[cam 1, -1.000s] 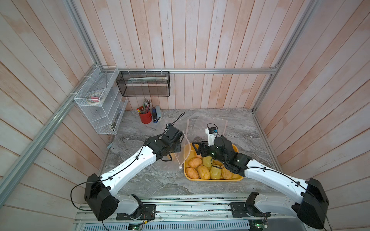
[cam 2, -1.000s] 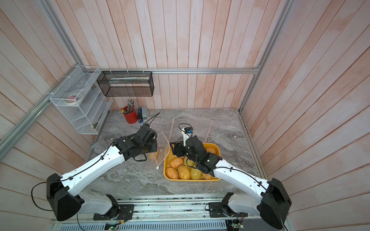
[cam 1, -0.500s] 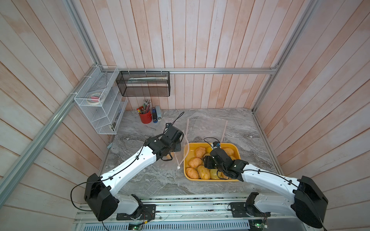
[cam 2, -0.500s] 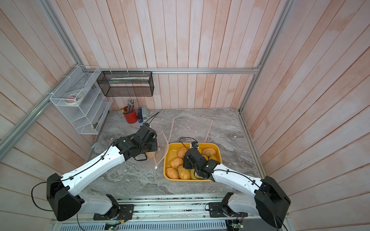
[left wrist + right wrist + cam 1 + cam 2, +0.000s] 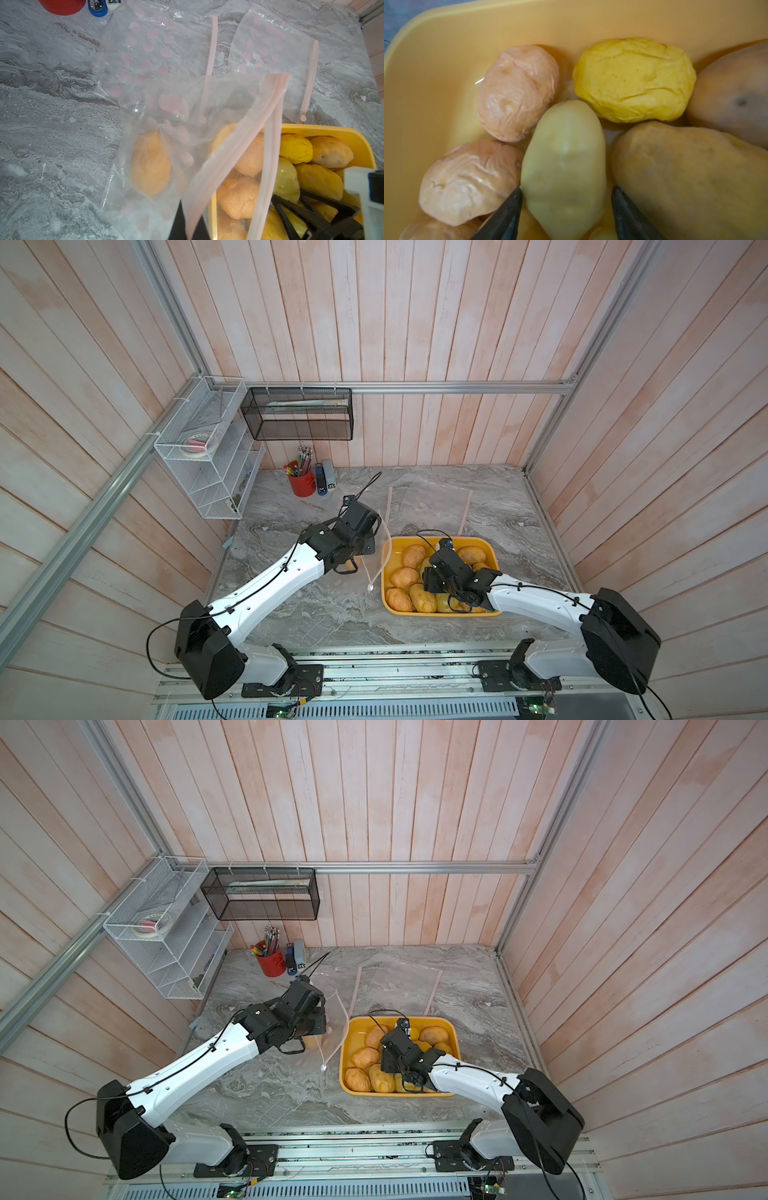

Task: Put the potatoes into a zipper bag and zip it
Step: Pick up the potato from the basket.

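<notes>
Pale wooden planks walled a grey marbled tabletop [image 5: 332, 622], where a yellow rectangular plastic tray [image 5: 425, 83] sat just beside a clear pink-dotted plastic zipper bag [image 5: 187, 99]. The left gripper [image 5: 188, 218] was clamped on the bag's pink zip strip, lifting its mouth towards the tray. One tan-orange oval potato [image 5: 150, 164] lay inside the bag, and the other lumpy potatoes [image 5: 405, 576] lay in the tray. The right gripper [image 5: 565, 192] stood with jaws apart astride a smooth greenish-yellow potato [image 5: 562, 145]. Its rounded, slick-looking flanks could let it squirt out of a closing pinch, and crowding neighbours might snag a finger. The thin film could slip from the left pinch under added weight, or the mouth could sag and send a potato onto the tabletop. Whether the right pads touched skin was unclear. In both top views the wrists covered the fingertips, and the folded film made the mouth's width hard to judge.
</notes>
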Robot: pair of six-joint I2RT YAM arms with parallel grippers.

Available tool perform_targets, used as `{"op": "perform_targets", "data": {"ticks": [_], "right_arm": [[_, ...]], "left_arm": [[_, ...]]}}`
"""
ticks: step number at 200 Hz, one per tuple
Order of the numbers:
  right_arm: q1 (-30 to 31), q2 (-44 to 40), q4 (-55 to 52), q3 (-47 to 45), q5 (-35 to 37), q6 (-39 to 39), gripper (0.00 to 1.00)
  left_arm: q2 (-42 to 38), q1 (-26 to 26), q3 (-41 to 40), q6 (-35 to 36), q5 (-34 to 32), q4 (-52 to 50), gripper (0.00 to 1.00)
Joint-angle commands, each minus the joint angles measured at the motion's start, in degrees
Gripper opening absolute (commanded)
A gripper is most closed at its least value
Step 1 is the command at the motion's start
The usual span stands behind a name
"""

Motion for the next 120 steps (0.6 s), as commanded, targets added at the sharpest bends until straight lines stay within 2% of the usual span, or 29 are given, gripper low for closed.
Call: {"op": "perform_targets", "data": {"ticks": [1,40,78,120], "right_arm": [[-1.11,3.01,0.64,0.4,-0.14,-1.1,0.71],[-1.36,8.39,1.25,4.12,-0.73,-2.53,0.73],[-1.93,10.31,1.69,4.94,-0.51,-2.63,0.6],[-2.86,6.8,0.86,4.12,0.7,-2.67,0.48]], "left_arm": [[-1.31,0.3,-0.94,0.72,-1.04,0.45,0.0],[-1.44,0.32,-0.95,0.82,-1.03,0.42,0.0],[-1.56,0.34,-1.04,0.95,-0.54,0.64,0.0],[-1.06,0.38,-1.1,1.16,0.06,0.99,0.0]]}}
